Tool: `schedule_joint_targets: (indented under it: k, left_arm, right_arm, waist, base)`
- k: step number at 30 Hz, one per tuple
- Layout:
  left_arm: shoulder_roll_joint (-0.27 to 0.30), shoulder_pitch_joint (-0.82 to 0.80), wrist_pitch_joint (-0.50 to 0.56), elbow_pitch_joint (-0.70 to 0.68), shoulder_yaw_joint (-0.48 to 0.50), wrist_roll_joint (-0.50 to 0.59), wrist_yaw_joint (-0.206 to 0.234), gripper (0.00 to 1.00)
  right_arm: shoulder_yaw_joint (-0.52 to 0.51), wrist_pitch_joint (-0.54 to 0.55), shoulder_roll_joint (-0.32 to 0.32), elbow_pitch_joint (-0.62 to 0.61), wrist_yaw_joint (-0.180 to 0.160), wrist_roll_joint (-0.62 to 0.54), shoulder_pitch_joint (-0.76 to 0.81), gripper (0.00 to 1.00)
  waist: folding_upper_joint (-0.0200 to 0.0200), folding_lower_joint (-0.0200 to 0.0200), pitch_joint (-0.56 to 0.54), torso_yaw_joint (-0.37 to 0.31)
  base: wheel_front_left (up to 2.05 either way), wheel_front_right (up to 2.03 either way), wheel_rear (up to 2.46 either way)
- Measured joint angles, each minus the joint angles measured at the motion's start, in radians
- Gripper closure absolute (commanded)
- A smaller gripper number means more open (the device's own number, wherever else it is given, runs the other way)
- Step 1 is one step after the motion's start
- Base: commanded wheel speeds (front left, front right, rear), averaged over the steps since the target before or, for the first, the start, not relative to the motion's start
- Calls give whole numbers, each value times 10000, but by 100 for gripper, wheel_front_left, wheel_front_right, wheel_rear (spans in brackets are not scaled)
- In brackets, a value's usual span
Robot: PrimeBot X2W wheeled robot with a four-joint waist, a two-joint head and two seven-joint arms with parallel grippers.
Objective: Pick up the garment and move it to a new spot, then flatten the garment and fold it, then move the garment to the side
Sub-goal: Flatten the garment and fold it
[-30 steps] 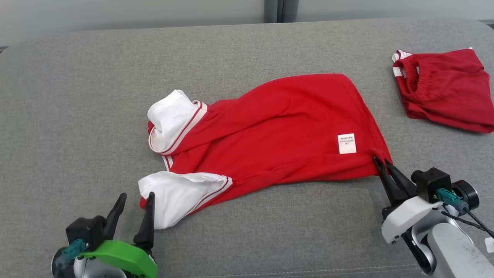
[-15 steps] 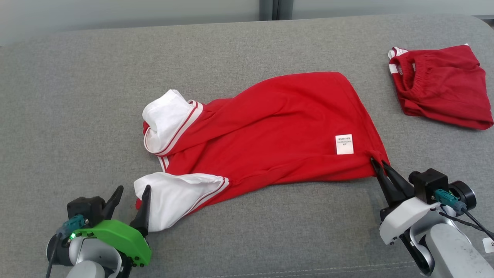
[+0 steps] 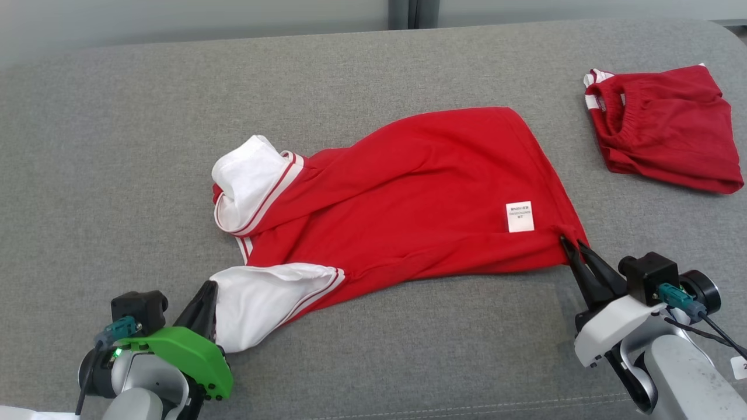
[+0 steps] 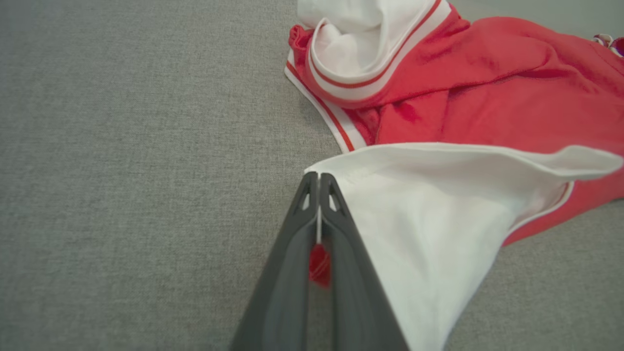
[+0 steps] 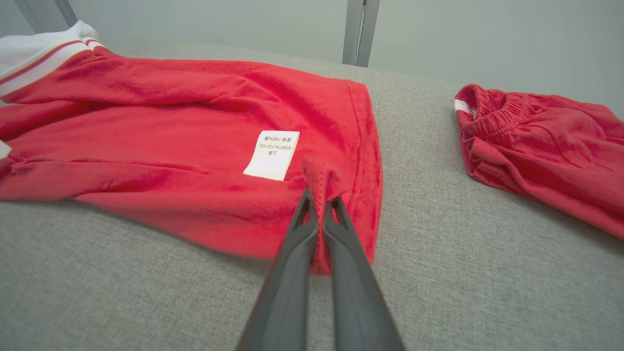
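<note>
A red short-sleeved shirt with white sleeves and red-striped trim (image 3: pixel 408 192) lies spread across the middle of the grey fabric-covered desk (image 3: pixel 117 146). A small white rectangular care label (image 3: pixel 520 216) sits on its body near the hem. The cloth is creased, with long folds running away from the label toward the sleeves.

The right claw (image 3: pixel 569 242) is just beside the label, on the side nearest the robot, and is clenched on the corner of the red hem. In the right wrist view its two dark fingers (image 5: pixel 297 234) are pressed together, with a raised pinch of red cloth standing up between the tips of the claw (image 5: pixel 319 196), next to the label (image 5: pixel 271 155).

The left claw (image 3: pixel 208 290) is far from the label, at the opposite end of the shirt. It is clenched on the edge of the nearer white sleeve (image 3: pixel 268 297). In the left wrist view the claw (image 4: pixel 318 176) grips the sleeve's corner, a scrap of red shows between the fingers lower down, and the sleeve (image 4: pixel 429 219) still lies loose on the desk. The second white sleeve (image 3: pixel 251 175) lies crumpled beyond it.

A folded pair of red shorts with an elastic waistband (image 3: pixel 665 128) rests well apart from the label, past the hem, touching neither shirt nor claw.
</note>
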Motion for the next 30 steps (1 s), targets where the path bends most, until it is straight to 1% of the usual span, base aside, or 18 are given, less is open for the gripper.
schedule_joint_targets:
  k: [3, 4, 5, 6, 7, 8, 16, 17, 18, 19, 20, 21, 30]
  left_arm:
    - [-2, -8, 25, 203, 6, -29, 0, 100]
    - [-2, -9, 25, 245, 10, -29, 0, 87]
    - [-4, -16, 23, 265, 12, -29, 0, 60]
    - [-6, -31, 23, 286, 12, -29, 0, 30]
    - [-10, -47, 23, 311, 12, -29, 0, 9]
    - [-17, -74, 13, 349, 12, -29, 0, 0]
    - [-31, -248, -35, 566, 12, -29, 2, 0]
    - [-33, -249, -35, 581, 6, -29, 2, 9]
    - [-36, -252, -35, 596, -2, -29, 0, 22]
    - [-42, -256, -35, 616, -23, -29, 0, 58]
    - [-54, -260, -33, 640, -48, -29, -4, 69]
    - [-63, -264, -33, 669, -73, -29, -13, 100]
    - [-79, -324, -42, 777, -326, -25, -182, 100]
  right_arm:
    - [-15, 0, 2, 0, 0, 0, -53, 100]
    - [-17, 0, 4, 0, 0, 0, -58, 100]
    - [-19, 0, 6, 0, 2, 0, -58, 100]
    - [-19, 0, 10, 0, 2, 0, -58, 100]
    - [-19, 0, 13, 0, 2, 0, -58, 100]
    - [-19, 0, 15, 0, 2, -2, -58, 100]
    - [-19, 0, 44, 6, 4, -2, -58, 100]
    - [-19, 0, 46, 6, 4, -4, -58, 100]
    - [-19, 0, 46, 8, 4, -12, -58, 100]
    - [-19, 0, 46, 8, 4, -29, -58, 100]
    - [-19, 0, 48, 8, 4, -31, -58, 100]
    - [-19, 0, 48, 10, 4, -31, -58, 100]
    - [-29, 0, 48, 40, 33, -73, -58, 100]
  waist:
    - [0, 0, -2, 11]
    - [0, 0, -3, 15]
    - [0, 0, -3, 18]
    - [0, 0, -5, 21]
    - [0, 0, -7, 23]
    - [0, 0, -9, 25]
    - [0, 0, -29, 12]
    - [0, 0, -32, 6]
    - [0, 0, -36, 0]
    - [0, 0, -39, -6]
    - [0, 0, -43, -13]
    - [0, 0, -48, -20]
    - [0, 0, -115, -49]
  base:
    - [0, 0, 0]
    - [0, 0, 0]
    - [0, 0, 0]
    - [0, 0, 0]
    - [0, 0, 0]
    - [0, 0, 0]
    - [0, 0, 0]
    - [0, 0, 0]
    - [0, 0, 0]
    - [0, 0, 0]
    - [0, 0, 0]
    - [0, 0, 0]
    - [0, 0, 0]
